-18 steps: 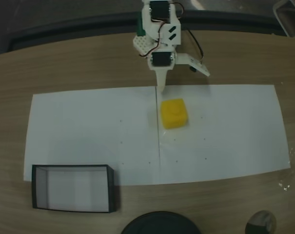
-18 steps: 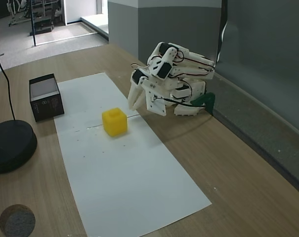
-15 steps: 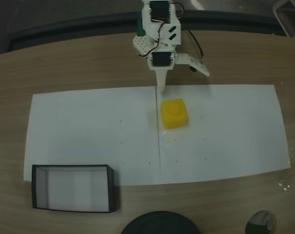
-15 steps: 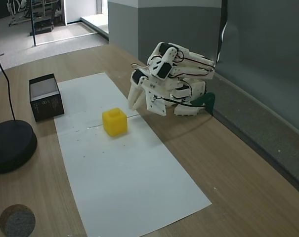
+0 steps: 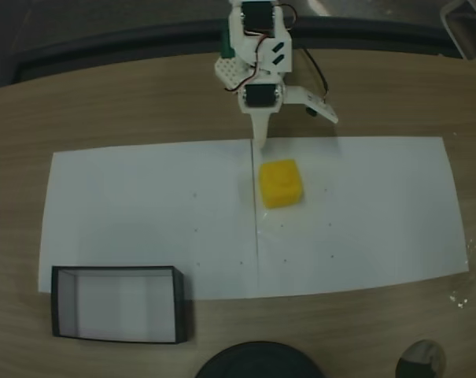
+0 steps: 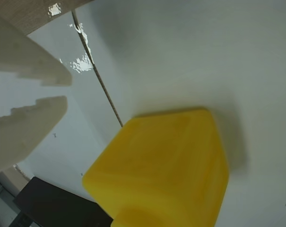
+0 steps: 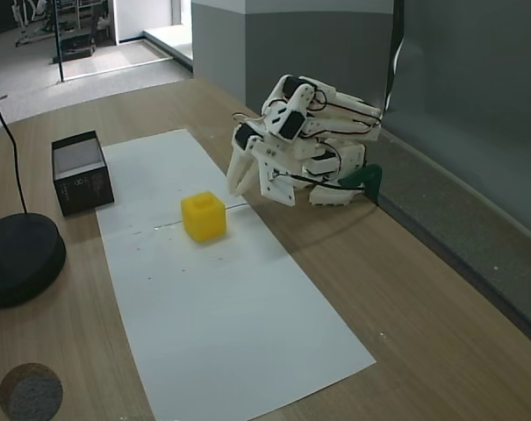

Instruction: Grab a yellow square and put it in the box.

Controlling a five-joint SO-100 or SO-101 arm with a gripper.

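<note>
The yellow square (image 5: pixel 281 183) is sitting on white paper (image 5: pixel 143 213), well apart from the box (image 5: pixel 116 304). The pincer (image 5: pixel 260 142) is hanging just behind it, seemingly almost closed, gripping nothing. Moving in like that would risk nudging the cube away.

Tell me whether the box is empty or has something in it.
Empty: in a fixed view the box shows only its bare pale floor, and the yellow square sits outside it on the white paper.
</note>
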